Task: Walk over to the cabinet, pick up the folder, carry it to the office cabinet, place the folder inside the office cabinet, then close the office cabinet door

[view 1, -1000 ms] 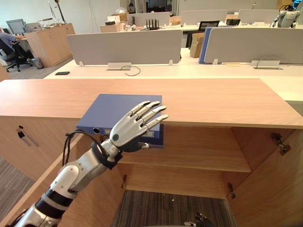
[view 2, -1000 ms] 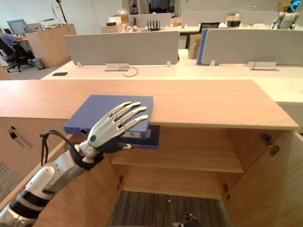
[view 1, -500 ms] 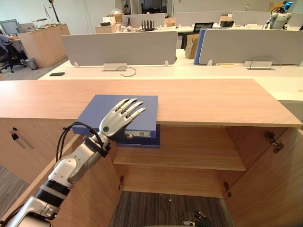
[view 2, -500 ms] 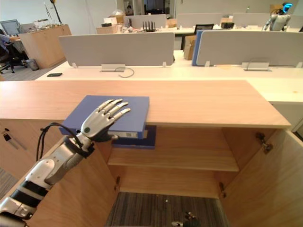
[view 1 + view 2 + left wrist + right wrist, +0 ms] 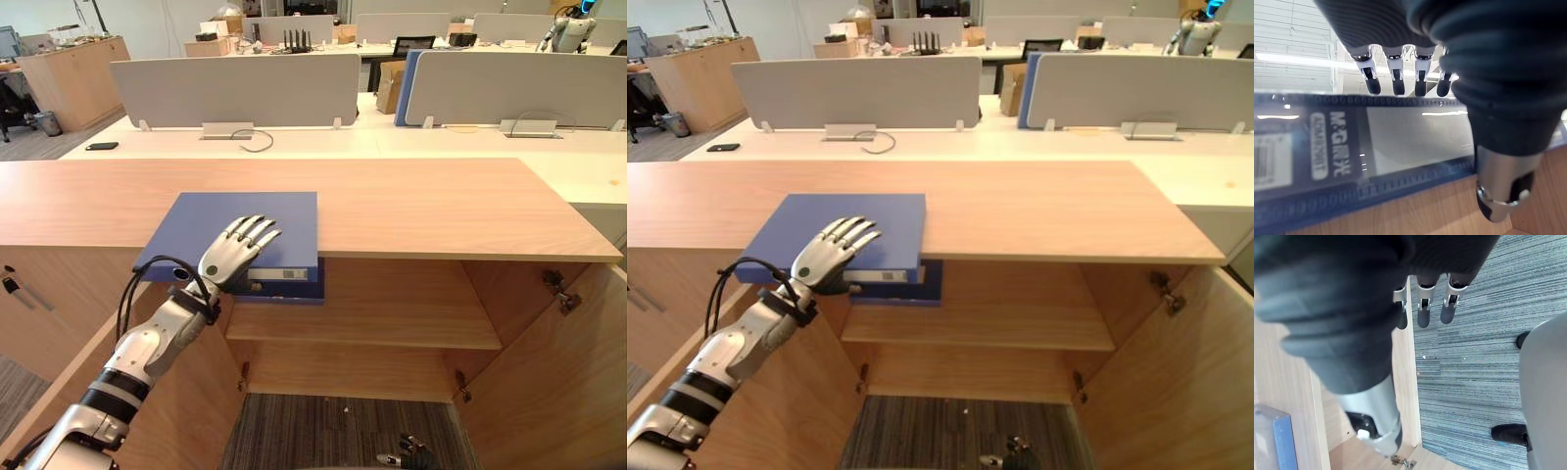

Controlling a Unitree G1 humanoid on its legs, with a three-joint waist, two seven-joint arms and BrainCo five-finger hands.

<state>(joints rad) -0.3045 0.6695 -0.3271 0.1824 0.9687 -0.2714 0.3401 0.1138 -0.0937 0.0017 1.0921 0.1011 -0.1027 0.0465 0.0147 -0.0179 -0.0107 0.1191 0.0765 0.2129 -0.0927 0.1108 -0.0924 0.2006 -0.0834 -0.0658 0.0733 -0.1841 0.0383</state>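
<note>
At the front edge of the cabinet top (image 5: 421,206), left of its middle, the blue folder (image 5: 265,220) lies flat. Its labelled spine overhangs the edge and faces the robot. The spine runs from 9 to 3 o'clock, and the cover reaches back toward 12.

The left robot hand (image 5: 227,259) comes in from 7 o'clock at the spine's left half. Its fingers (image 5: 1396,85) rest on the top cover and its thumb (image 5: 1503,196) sits under the spine, but the hand is fully open and does not pinch the folder.

The open compartment's shelf (image 5: 392,323) lies toward 5 o'clock from the folder, directly under the overhang. By my reading, the folder must come toward 6 o'clock before it goes down and in.

The right robot hand (image 5: 1423,316) hangs low over the carpet with its fingers slack, much farther from the folder.
</note>
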